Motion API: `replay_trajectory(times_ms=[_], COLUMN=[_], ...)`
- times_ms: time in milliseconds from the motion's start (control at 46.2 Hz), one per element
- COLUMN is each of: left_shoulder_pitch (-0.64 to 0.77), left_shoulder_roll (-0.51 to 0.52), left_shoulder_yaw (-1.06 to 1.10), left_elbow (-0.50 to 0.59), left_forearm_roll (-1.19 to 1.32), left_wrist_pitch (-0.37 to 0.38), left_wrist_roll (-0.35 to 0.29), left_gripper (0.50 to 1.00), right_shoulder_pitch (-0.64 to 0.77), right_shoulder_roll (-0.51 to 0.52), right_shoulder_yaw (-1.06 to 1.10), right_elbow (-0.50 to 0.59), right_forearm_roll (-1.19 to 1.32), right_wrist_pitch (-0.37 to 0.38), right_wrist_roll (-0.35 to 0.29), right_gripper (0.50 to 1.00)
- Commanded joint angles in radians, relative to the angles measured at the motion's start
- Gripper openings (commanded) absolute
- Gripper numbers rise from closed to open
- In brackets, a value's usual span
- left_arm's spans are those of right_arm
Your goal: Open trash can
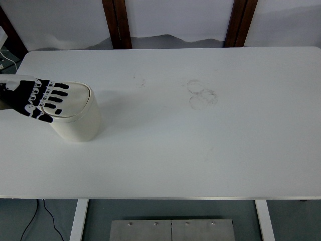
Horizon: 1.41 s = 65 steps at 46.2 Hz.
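A small cream-white trash can [80,120] with a rounded lid [70,100] stands on the left part of the white table [200,145]. My left hand [42,98], black with white joints, comes in from the left edge and lies flat over the lid's left side. Its fingers [57,95] are spread and rest on or just above the lid, holding nothing. The lid looks closed. My right arm is out of view.
Faint ring stains [201,93] mark the table's middle. Dark wooden posts [117,22] stand behind the far edge. A metal base plate [171,230] and a cable [35,221] show on the floor below the near edge.
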Motion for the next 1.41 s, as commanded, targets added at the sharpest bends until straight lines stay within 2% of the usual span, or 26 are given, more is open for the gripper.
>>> replay_trajectory(times_ms=[0, 1386], left_shoulder_pitch=[0.003, 0.045], left_shoulder_roll=[-0.008, -0.035], left_shoulder_yaw=[0.000, -0.013], left_elbow=[0.012, 0.019], left_forearm_roll=[0.000, -0.009], left_wrist_pitch=[0.000, 0.015], left_wrist_roll=[-0.016, -0.036], left_gripper=[1.000, 1.000], right_shoulder_pitch=[0.000, 0.000], right_shoulder_roll=[0.000, 0.000], right_shoulder_yaw=[0.000, 0.000], right_elbow=[0.000, 0.000], right_forearm_roll=[0.000, 0.000], right_wrist_pitch=[0.000, 0.000], right_wrist_roll=[-0.001, 0.001], right_gripper=[0.995, 0.995])
